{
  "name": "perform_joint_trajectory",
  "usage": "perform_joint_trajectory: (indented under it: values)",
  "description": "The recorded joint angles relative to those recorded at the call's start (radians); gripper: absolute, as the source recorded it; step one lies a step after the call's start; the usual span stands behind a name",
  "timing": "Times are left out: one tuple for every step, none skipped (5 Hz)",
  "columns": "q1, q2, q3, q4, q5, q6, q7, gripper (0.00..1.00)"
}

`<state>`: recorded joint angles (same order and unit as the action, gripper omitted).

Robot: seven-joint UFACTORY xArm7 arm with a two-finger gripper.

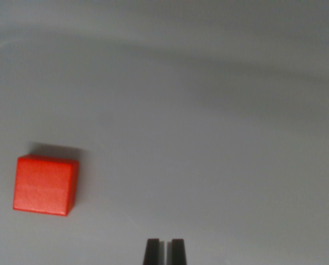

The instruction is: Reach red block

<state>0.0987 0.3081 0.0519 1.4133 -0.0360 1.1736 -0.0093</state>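
Observation:
A red block (pixel 45 185) rests on a plain grey surface at the wrist view's left, a little below mid-height. My gripper (pixel 165 251) shows at the bottom centre as two dark fingertips (pixel 152 252) standing almost together, with only a thin slit between them and nothing held. The block lies well to the left of the fingertips and slightly above them in the picture, clearly apart from them.
The grey surface (pixel 219 138) fills the rest of the view, with soft shadow bands across the top. No other object shows.

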Motion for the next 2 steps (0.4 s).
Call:
perform_joint_trajectory:
  values:
    - [0.0128,0.03,0.011,-0.019,0.0016,-0.047,-0.003,0.0]
    - [0.0128,0.03,0.011,-0.019,0.0016,-0.047,-0.003,0.0]
